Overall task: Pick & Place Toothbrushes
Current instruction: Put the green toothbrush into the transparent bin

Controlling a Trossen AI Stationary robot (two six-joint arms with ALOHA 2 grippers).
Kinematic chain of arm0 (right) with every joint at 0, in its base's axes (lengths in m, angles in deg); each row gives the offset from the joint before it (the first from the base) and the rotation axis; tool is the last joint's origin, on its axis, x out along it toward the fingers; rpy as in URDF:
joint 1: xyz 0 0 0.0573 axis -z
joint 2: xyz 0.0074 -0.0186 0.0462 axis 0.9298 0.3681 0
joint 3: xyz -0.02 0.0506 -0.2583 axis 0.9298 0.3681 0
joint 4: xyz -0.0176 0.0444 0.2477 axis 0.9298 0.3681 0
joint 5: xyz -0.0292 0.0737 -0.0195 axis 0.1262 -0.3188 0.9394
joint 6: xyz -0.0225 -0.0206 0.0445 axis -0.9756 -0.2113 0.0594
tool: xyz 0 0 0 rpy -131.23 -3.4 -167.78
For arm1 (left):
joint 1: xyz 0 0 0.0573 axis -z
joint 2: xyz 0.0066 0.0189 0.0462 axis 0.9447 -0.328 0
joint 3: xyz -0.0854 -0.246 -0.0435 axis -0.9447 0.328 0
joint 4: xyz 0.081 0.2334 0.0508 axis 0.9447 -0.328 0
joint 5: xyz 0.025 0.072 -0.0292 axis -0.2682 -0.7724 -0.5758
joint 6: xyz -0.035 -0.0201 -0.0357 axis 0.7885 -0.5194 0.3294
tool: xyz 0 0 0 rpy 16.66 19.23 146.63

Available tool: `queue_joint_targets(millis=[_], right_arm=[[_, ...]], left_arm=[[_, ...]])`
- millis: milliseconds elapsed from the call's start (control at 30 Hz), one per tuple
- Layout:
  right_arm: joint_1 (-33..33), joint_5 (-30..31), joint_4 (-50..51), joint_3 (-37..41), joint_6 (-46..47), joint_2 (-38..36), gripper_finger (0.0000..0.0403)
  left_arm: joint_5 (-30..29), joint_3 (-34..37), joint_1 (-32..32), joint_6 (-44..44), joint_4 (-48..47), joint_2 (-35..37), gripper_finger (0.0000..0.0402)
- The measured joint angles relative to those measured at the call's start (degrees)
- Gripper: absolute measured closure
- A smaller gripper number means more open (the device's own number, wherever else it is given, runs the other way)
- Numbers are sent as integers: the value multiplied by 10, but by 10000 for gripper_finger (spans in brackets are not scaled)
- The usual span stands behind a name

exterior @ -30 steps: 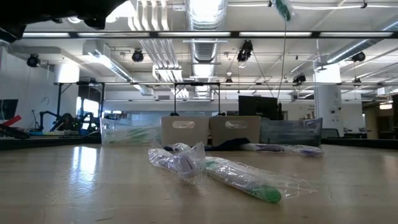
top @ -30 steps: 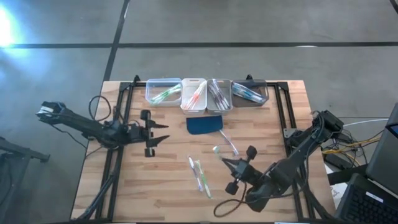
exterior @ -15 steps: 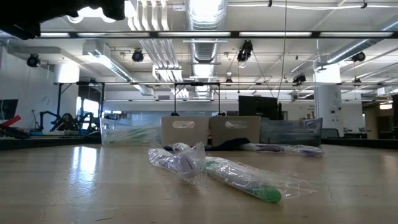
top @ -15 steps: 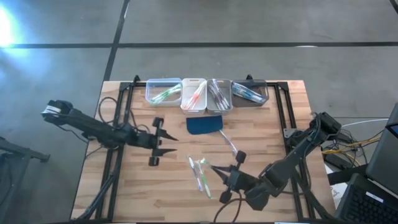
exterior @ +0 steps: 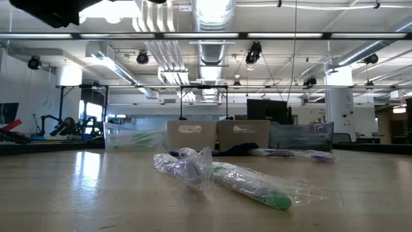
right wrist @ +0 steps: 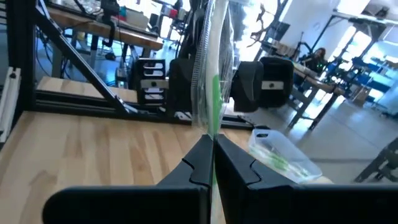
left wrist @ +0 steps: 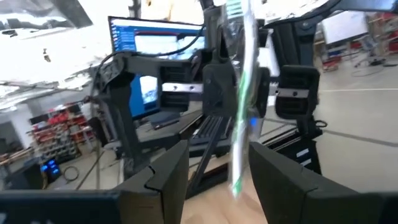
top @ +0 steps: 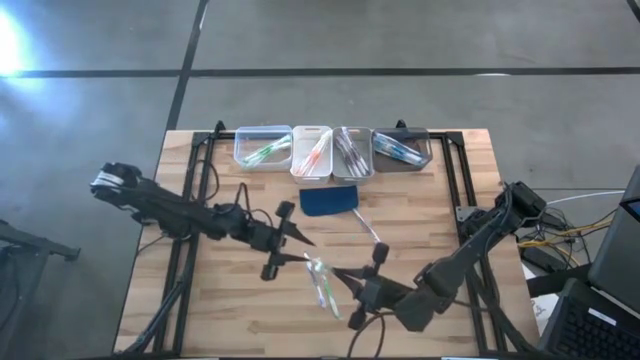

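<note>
Right tool (top: 343, 277), pressed together, pinches a green-accented toothbrush in a clear plastic wrapper (right wrist: 211, 93) at 6 o'clock of the wooden desk (top: 200, 310). Left tool (top: 300, 247) hangs spread just short of it. Risk: slippery wrapper slides out during transfer.

In the high view the toothbrushes (top: 319, 282) near the tabletop's front edge are two in number. The contents of the four bins (top: 332, 152) along the back edge show only as coloured streaks. In the low view an arm (exterior: 51, 9) is cut off by the top edge. The wrapped toothbrush (left wrist: 241, 81) in the left wrist view is blurred.
</note>
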Motion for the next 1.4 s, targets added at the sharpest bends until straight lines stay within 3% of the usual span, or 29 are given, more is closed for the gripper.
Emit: queue_joint_targets(millis=[400, 1200, 1400], right_arm=[[9, -12, -28, 0, -49, 0, 395], [56, -48, -26, 0, -58, 0, 395], [60, -57, -27, 0, -58, 0, 395]], left_arm=[[41, -71, 0, 2, 1, -56, 229], [67, -87, 0, 8, 0, -57, 230], [66, -87, 0, 8, -2, -57, 262]])
